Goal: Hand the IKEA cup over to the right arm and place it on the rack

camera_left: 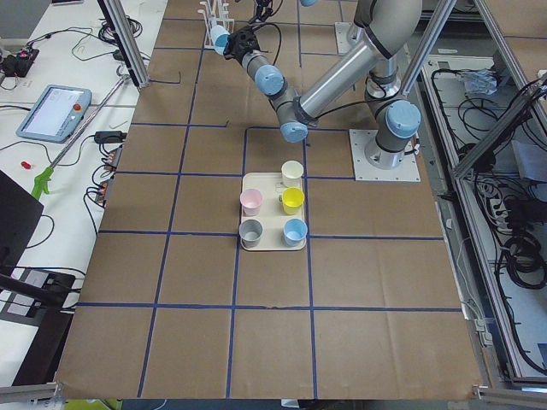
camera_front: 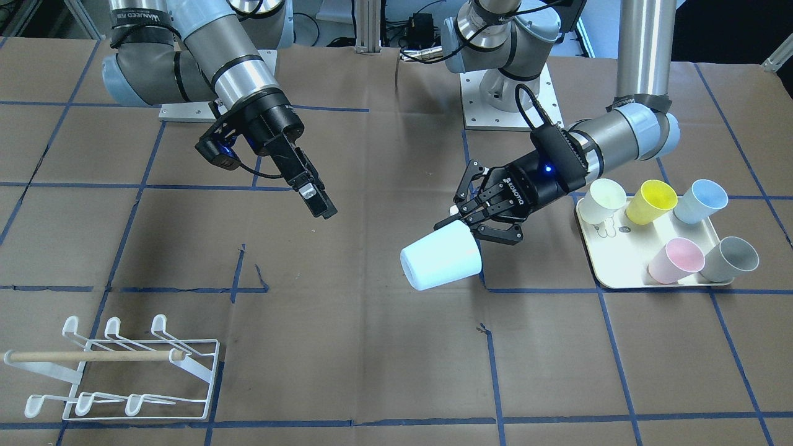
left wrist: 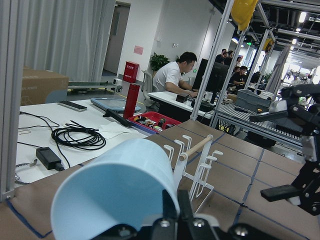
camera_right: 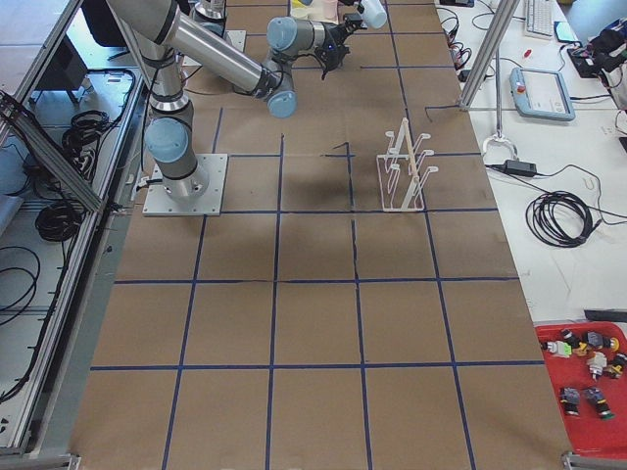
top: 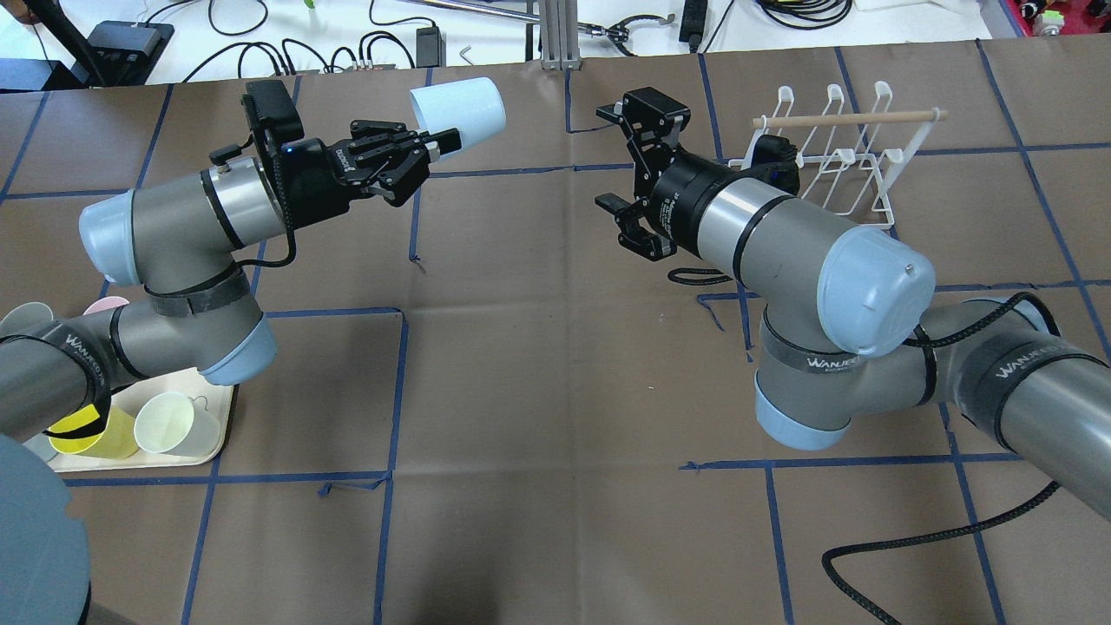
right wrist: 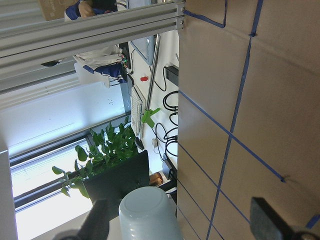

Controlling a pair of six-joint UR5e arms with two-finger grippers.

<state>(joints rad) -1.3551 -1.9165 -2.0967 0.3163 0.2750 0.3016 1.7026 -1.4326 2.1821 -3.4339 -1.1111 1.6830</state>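
My left gripper is shut on the rim of a pale blue IKEA cup, held on its side in the air above the table. The cup also shows in the overhead view and fills the lower left wrist view. The right arm's gripper is open and empty, facing the cup across a gap. In the right wrist view its fingers stand wide apart with the cup ahead between them. The white wire rack with a wooden dowel stands near the table's far edge on my right side.
A cream tray on my left side holds cream, yellow, blue, pink and grey cups. My left arm's elbow hangs over it in the overhead view. Brown paper with blue tape lines covers the table.
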